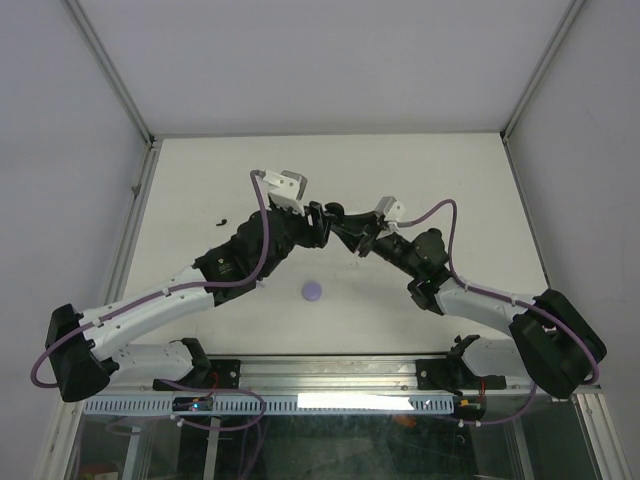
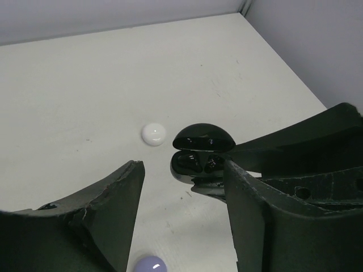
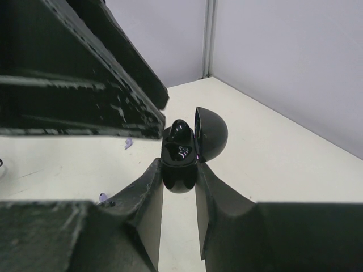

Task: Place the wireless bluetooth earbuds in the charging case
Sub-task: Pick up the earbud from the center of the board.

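My right gripper (image 3: 179,168) is shut on the base of a glossy black charging case (image 3: 180,180), held above the table with its lid (image 3: 211,133) open. One black earbud sits in it; it (image 3: 181,131) stands up above the rim. In the left wrist view the case (image 2: 199,160) hangs just ahead of my left gripper (image 2: 184,190), which is open and empty, its fingers (image 2: 116,207) wide apart. In the top view both grippers meet mid-table: left gripper (image 1: 325,214), right gripper (image 1: 347,234). Two lavender earbuds (image 3: 128,143) (image 3: 102,197) lie loose on the table.
A round lavender case (image 1: 312,291) lies in front of the grippers and shows at the bottom of the left wrist view (image 2: 150,264). A round white case (image 2: 153,134) lies beyond the black case. One small dark bit lies at the left. Walls enclose the table.
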You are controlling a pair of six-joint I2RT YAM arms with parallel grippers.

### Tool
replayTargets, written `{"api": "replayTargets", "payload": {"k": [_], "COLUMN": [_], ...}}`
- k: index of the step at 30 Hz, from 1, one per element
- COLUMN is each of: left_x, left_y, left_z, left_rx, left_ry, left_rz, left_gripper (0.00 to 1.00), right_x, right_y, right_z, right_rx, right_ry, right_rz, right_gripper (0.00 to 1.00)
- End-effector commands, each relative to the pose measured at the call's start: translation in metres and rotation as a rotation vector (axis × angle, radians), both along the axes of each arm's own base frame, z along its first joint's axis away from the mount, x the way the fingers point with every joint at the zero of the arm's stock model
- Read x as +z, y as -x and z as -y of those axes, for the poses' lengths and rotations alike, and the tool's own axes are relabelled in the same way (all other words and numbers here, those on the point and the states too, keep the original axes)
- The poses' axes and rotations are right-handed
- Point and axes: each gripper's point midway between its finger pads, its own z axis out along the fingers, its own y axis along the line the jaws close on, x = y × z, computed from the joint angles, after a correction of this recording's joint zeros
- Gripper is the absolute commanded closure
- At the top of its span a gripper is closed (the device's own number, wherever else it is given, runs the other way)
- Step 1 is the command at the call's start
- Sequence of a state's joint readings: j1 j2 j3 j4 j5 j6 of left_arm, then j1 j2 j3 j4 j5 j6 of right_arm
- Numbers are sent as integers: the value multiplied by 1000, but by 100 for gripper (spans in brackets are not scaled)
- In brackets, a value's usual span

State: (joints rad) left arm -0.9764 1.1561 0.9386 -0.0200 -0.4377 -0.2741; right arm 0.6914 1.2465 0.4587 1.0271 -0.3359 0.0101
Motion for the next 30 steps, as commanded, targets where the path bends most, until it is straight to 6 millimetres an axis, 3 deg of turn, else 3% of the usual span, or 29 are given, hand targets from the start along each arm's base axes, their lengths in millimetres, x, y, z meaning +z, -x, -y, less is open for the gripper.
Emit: {"api": "replayTargets", "payload": {"k": [1,5,9,16,22,30], "left_x": [52,53,42,-3,-52,-112], "left_y": [5,1,-11,-45,-76,-116], "left_z": [-17,-30,-48,-99,-154,-219], "left_rx": [42,72,123,244,398,510], "left_ry": [96,81,49,-7,-145,-235], "left_rz": [48,31,-16,-151,-264,-460], "left_gripper": [40,40,38,36,36,40], "right_x": [22,21,19,12,-8,-15], "right_y": [-2,0,1,5,7,7], "right_z": [10,10,13,24,40,43], "right_rx": [-45,-38,-44,-80,-140,-155], "right_ry": [-79,-77,-73,-37,18,30], "right_rz": [52,49,43,27,2,-9], "right_gripper": [100,100,100,100,100,100]}}
